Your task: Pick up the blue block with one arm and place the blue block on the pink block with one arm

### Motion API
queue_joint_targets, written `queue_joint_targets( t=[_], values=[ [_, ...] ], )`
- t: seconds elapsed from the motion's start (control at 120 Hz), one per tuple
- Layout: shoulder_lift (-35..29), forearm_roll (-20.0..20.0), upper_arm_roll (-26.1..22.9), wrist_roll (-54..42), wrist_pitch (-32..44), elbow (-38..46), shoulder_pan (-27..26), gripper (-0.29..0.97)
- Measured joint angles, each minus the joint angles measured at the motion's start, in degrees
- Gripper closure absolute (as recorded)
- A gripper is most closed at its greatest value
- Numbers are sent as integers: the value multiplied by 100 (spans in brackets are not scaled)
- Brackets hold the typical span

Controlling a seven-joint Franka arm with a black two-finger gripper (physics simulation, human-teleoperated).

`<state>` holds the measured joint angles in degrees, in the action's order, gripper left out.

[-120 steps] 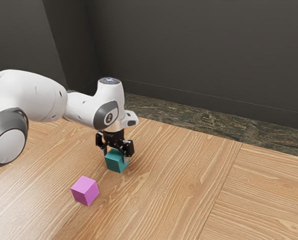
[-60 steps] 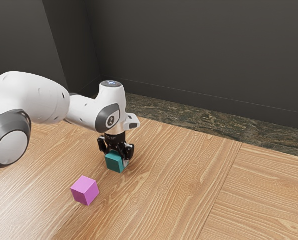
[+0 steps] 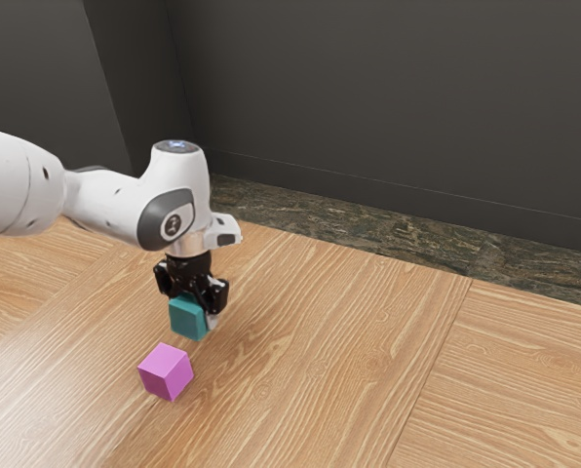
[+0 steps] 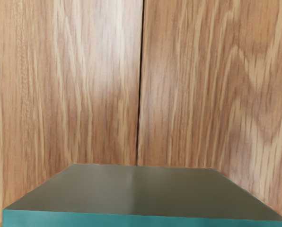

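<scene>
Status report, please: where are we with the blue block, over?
Tool shut on blue block. Block held close to pink block, not yet on it. Nothing seen in the way.

The teal blue block [image 3: 188, 319] hangs in the air near, not touching, the pink block [image 3: 166, 370] lying flat.

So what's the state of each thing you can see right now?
end effector: shut on the blue block.
blue block: gripped, raised off the table, not yet on the pink block.
pink block: resting on the table, top bare.
</scene>
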<state>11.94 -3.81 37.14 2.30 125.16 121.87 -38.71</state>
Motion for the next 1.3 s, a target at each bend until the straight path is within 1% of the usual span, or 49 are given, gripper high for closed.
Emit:
queue_joint_targets(
  t=[0.05, 0.108, 0.208, 0.333, 0.425, 0.525, 0.642, 0.675, 0.717, 0.983, 1.033, 1.3],
  values=[
    [-126, 35, 246, -16, -12, 143, -267, 30],
    [-284, 111, 365, -30, -23, 311, -403, 31],
    [-521, 253, 426, -63, -60, 562, -459, 31],
    [-624, 335, 460, -109, -153, 632, -521, 31],
    [-831, 397, 497, -135, -237, 743, -604, 31],
    [-1075, 509, 509, -161, -311, 908, -601, 31],
    [-1196, 621, 434, -185, -410, 973, -475, 30],
    [-1222, 653, 627, -190, -444, 988, -653, 30],
    [-1252, 687, 690, -195, -481, 1004, -695, 30],
    [-1388, 830, 643, -216, -653, 1098, -485, 31],
    [-1383, 859, 635, -222, -669, 1099, -463, 25],
    [-1378, 996, 619, -265, -731, 1089, -502, 9]
  ],
)
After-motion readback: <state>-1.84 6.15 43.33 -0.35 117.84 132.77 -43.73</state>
